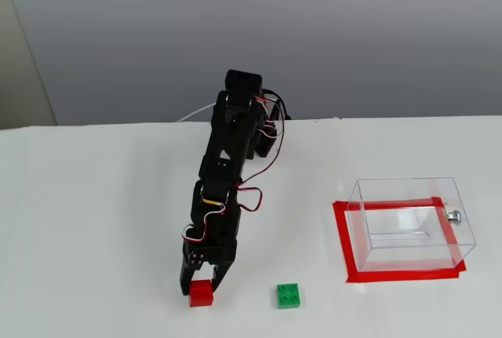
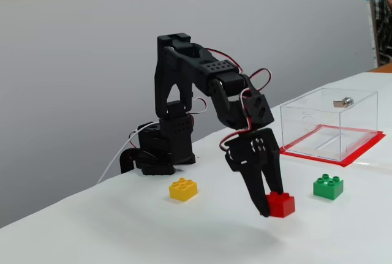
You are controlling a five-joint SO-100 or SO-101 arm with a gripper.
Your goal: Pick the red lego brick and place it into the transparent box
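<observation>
So, gripper (image 2: 272,198) pinches the red lego brick (image 2: 280,204) between its two fingers, pointing down; in the side fixed view the brick looks clear of the tabletop (image 2: 184,233) with a faint shadow under it, so it reads as lifted just off the surface. Grip is across the brick's sides, which keeps the studs up and the brick level for the carry. In the high fixed view the same brick (image 1: 201,293) sits near the front edge of the tabletop (image 1: 94,220), under the gripper (image 1: 201,286), arm stretched forward from its base at the back edge.

Transparent box (image 1: 410,223) stands on the right side in that view, inside a red tape frame (image 1: 343,236) that probably marks its fixed spot. Open top, silver knob (image 1: 453,215) on its right wall, nothing inside that I can see. Box is well apart from the brick.

Green brick (image 1: 289,295) lies between gripper and box near the front edge; likely a distractor, and the carry path passes over it, so more height would help. Yellow brick (image 2: 184,188) sits close to the arm base (image 2: 156,154), hidden in the high view.

Judged step: lift done, move to box not yet made.
</observation>
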